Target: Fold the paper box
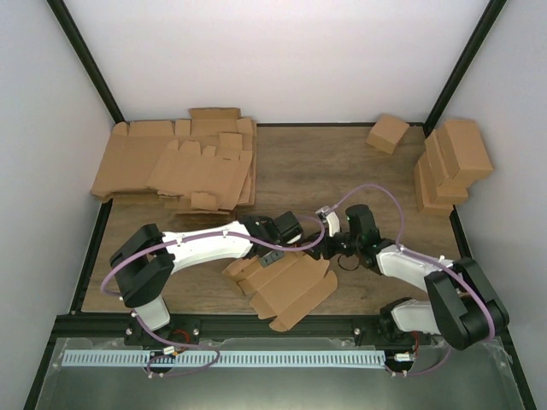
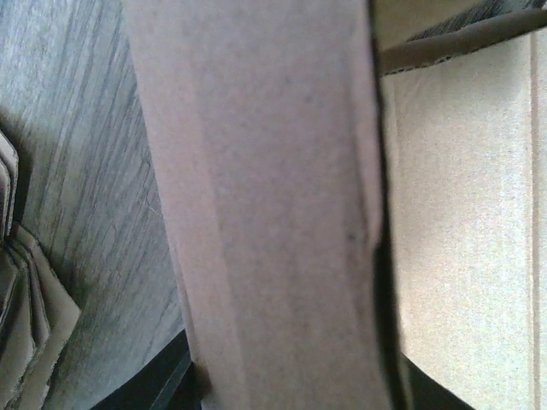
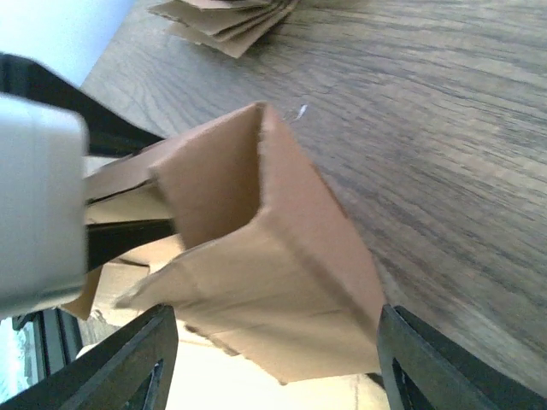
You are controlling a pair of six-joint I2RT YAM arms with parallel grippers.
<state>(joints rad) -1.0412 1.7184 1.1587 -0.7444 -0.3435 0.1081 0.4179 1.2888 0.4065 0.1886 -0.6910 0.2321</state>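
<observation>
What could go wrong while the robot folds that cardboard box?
The half-folded cardboard box stands between the fingers of the right claw; its walls might spring flat. The left claw works right beside it, so the claws could bump. The box's corner reaches the table's near edge and might slide off.

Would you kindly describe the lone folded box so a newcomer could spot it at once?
On the wooden table, follow the far edge towards the right corner. A small closed cardboard box sits there, just left of the stacked boxes. Unlike them, it stands alone.
</observation>
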